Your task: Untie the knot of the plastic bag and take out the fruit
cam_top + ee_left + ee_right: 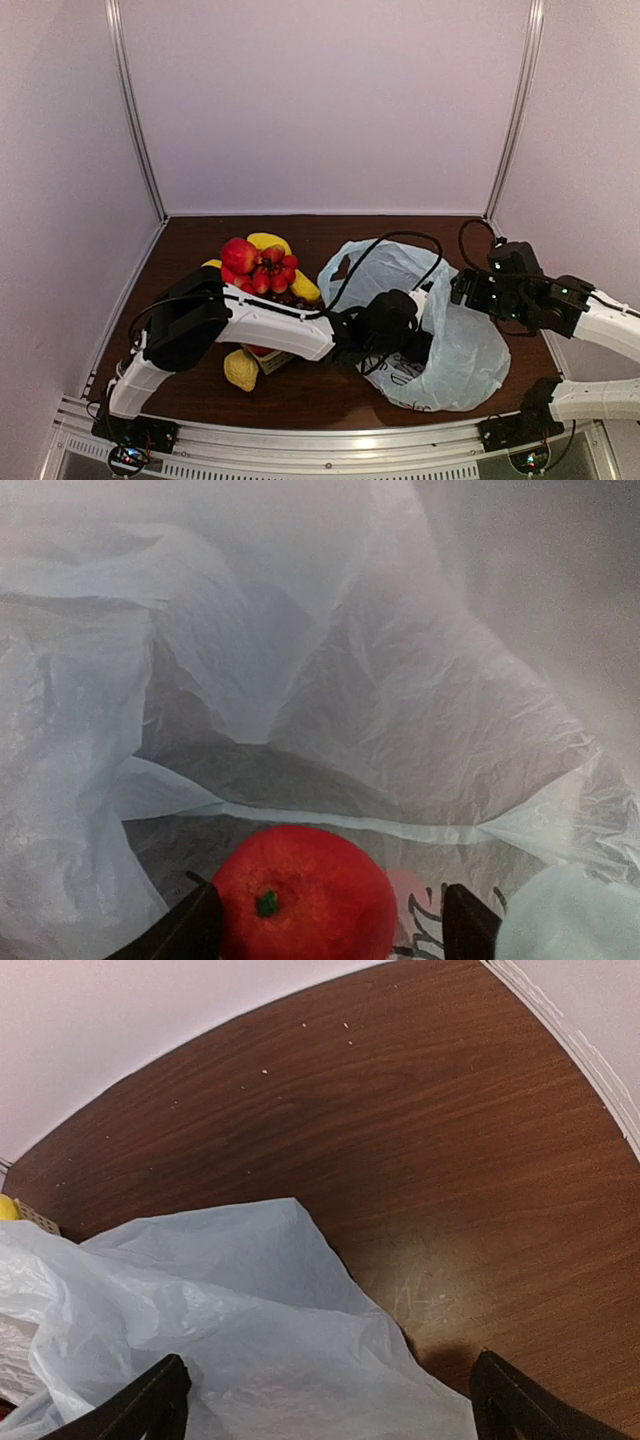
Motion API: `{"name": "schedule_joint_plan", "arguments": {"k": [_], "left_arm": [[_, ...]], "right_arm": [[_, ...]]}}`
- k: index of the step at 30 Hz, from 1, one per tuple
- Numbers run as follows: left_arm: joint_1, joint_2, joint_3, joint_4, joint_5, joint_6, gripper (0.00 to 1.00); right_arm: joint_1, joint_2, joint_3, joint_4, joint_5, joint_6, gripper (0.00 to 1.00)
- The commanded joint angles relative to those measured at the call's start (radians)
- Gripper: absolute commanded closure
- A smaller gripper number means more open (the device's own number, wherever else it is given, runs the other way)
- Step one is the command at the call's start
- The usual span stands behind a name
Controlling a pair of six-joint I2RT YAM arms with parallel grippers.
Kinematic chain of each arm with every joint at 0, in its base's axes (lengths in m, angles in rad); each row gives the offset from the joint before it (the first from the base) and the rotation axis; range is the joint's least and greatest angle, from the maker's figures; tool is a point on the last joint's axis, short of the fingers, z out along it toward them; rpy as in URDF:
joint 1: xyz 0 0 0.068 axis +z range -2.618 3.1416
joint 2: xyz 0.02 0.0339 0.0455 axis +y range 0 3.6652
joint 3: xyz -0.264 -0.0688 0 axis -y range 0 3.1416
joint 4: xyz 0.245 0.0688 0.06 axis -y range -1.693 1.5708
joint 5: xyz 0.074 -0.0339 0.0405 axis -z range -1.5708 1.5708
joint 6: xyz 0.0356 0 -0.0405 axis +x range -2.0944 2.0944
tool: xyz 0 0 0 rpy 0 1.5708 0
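Dark wooden table (330, 235), pale blue plastic bag (460, 350) lying open at its right, right gripper (325, 1400) spread wide over the bag's edge, holding nothing, left gripper (328, 920) inside the bag, jaws parted, round red fruit (305, 895) between them, close against one finger, a gap at the other.

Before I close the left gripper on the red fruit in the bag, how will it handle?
It will probably roll: the red fruit is round and sits on loose, crumpled bag film. It sits off-centre in the open left gripper, so it may get nudged sideways. The thin film could be pinched too.
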Motion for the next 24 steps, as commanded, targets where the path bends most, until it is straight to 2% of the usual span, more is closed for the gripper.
{"name": "schedule_joint_plan", "arguments": {"k": [1, 8, 10, 11, 12, 14, 15, 20, 24], "left_arm": [[-0.003, 0.063, 0.044, -0.074, -0.016, 0.000, 0.21], [0.002, 0.164, 0.168, -0.152, -0.014, 0.022, 0.15], [0.003, 0.177, 0.180, -0.153, -0.010, 0.027, 0.14], [0.002, 0.180, 0.184, -0.150, -0.011, 0.029, 0.16], [0.002, 0.181, 0.186, -0.149, -0.012, 0.031, 0.22], [0.002, 0.176, 0.190, -0.153, -0.027, 0.028, 0.44], [0.002, 0.167, 0.187, -0.149, -0.032, 0.027, 0.50], [0.004, 0.057, 0.137, -0.092, -0.053, 0.035, 0.64], [0.008, -0.085, 0.048, -0.054, -0.063, 0.046, 0.74]], "right_arm": [[-0.048, -0.006, -0.098, 0.071, -0.112, 0.066, 0.03], [-0.060, -0.006, -0.180, 0.102, -0.134, 0.096, 0.04], [-0.060, -0.012, -0.196, 0.112, -0.142, 0.100, 0.09], [-0.060, -0.014, -0.199, 0.115, -0.146, 0.100, 0.14], [-0.061, -0.015, -0.202, 0.117, -0.148, 0.098, 0.19], [-0.061, -0.018, -0.200, 0.120, -0.146, 0.093, 0.31], [-0.062, -0.020, -0.201, 0.125, -0.145, 0.090, 0.37], [-0.073, -0.016, -0.196, 0.156, -0.129, 0.073, 0.76], [-0.116, -0.003, -0.166, 0.142, -0.098, 0.036, 0.95]]}}
